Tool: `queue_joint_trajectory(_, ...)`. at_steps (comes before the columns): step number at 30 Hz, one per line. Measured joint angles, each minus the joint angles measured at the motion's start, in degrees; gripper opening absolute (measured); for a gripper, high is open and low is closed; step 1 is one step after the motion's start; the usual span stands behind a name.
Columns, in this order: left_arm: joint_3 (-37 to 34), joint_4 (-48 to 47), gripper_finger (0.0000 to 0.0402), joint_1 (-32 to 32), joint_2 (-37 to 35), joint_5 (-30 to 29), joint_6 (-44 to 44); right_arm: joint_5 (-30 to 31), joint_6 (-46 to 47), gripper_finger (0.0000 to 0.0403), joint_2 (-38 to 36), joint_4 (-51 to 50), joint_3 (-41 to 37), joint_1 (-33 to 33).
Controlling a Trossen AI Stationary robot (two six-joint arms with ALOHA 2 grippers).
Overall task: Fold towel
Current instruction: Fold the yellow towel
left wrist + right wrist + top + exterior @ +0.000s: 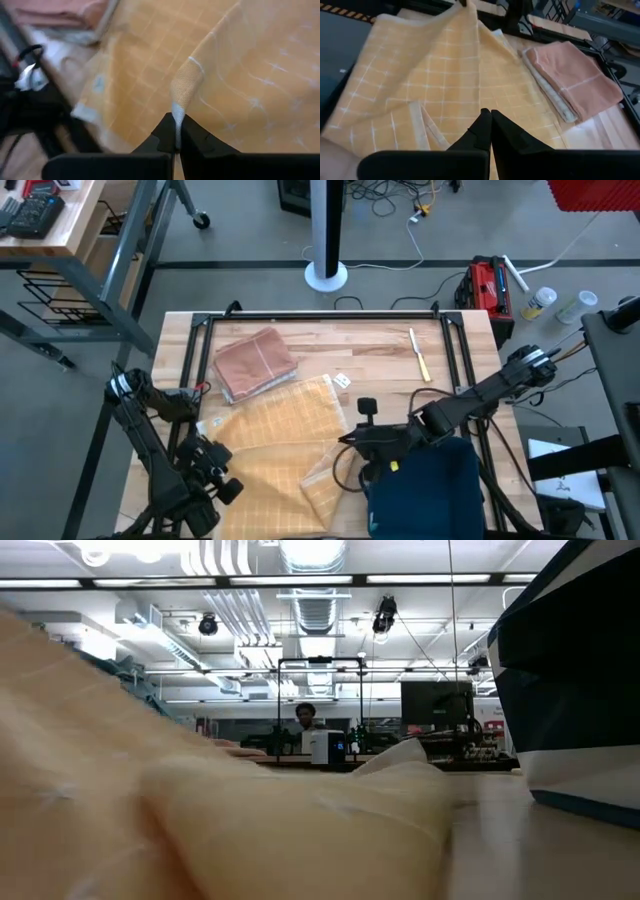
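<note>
While the yellow checked towel (pixel 285 440) lies rumpled across the middle of the wooden table (pixel 380 350), only the left arm has hold of it near the front edge: the left gripper (pixel 175 131) has its fingers pressed together on a raised fold of the cloth, which stands up in a narrow ridge between the tips, and the right gripper (pixel 485 116) is closed and empty above the yellow fabric. Seen from above, the left gripper (pixel 212 463) sits at the towel's near left side and the right gripper (pixel 352 442) at its near right side, where a flap of the towel is doubled over. Just beyond the towel's far left corner lies a folded pink towel (pixel 256 363), its near edge touching or overlapping the yellow one. A small white tag (pixel 342 380) rests by the yellow towel's far right corner, and a knife with a pale handle (pixel 418 354) lies well apart toward the far right. A dark blue bin (pixel 425 485) stands at the front right, just beside the right gripper, and in the low view it and bunched yellow cloth (pixel 200 820) block most of the table, with a person (pixel 305 717) visible far behind
</note>
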Motion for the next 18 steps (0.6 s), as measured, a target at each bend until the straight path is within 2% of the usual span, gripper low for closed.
queue_joint_trajectory(3,-1.5,-0.4,0.0000,-0.1,-0.2,1.5,-1.5,-2.0,1.1,0.0002,2.6,0.1,1.2,-1.4)
queue_joint_trajectory(8,-1.5,-0.6,0.0000,-0.2,-0.2,1.9,-2.6,-9.8,4.0,0.0002,9.4,-0.3,3.9,-4.3)
queue_joint_trajectory(13,3.1,0.7,0.0000,-1.0,0.0,2.1,-3.0,-9.6,4.7,0.0003,16.7,-1.9,7.1,-6.0)
queue_joint_trajectory(18,9.7,0.6,0.0000,-2.3,2.5,0.5,-2.5,-9.0,6.6,0.0020,20.3,-9.0,10.7,-7.3)
